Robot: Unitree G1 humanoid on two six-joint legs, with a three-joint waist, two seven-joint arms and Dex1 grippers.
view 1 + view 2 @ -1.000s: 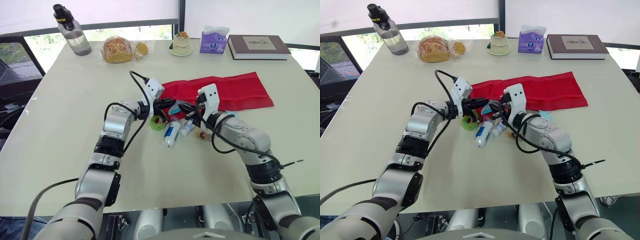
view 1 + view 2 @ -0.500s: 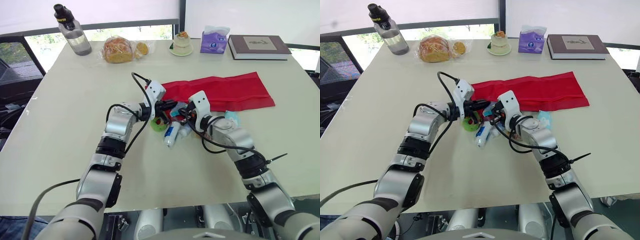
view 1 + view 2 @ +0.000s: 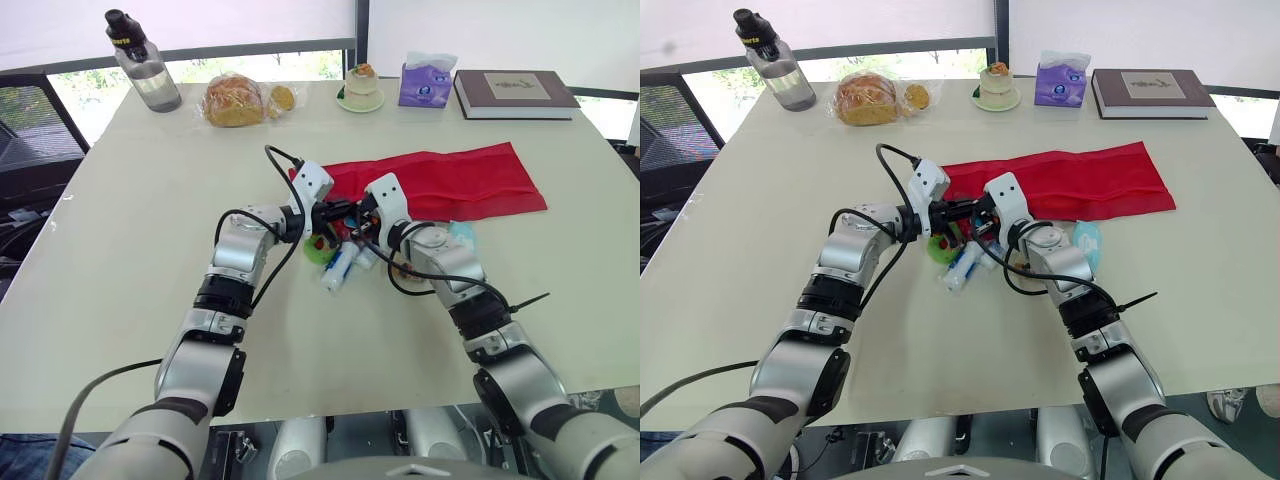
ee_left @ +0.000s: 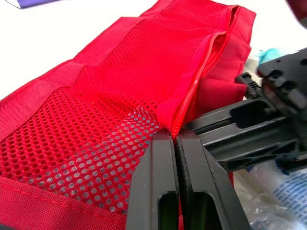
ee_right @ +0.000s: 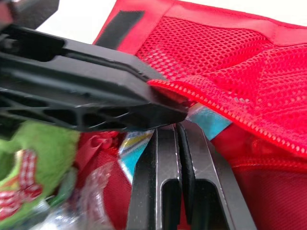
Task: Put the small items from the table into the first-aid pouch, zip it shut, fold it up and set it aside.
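Note:
The red first-aid pouch [image 3: 450, 180] lies unfolded across the table's middle. My left gripper [image 3: 345, 210] is shut on the zipper edge of its mesh pocket [image 4: 96, 124] and lifts it. My right gripper [image 3: 352, 222] sits just under that lifted edge, shut in front of a thin blue packet [image 5: 206, 117] at the pocket mouth. Right in front of the pouch lie a green round item [image 3: 318, 250], a white and blue tube [image 3: 338, 268] and clear-wrapped bits. A teal item [image 3: 462, 234] rests by the right forearm.
Along the far edge stand a water bottle [image 3: 145, 62], a bagged bread [image 3: 238, 100], a small cake on a plate [image 3: 362, 88], a purple tissue box [image 3: 426, 82] and a book [image 3: 515, 93]. Bare tabletop lies to the left and in front.
My right gripper has swung left from beside the loose items to the pocket mouth under the left gripper. The left gripper kept its hold on the mesh edge.

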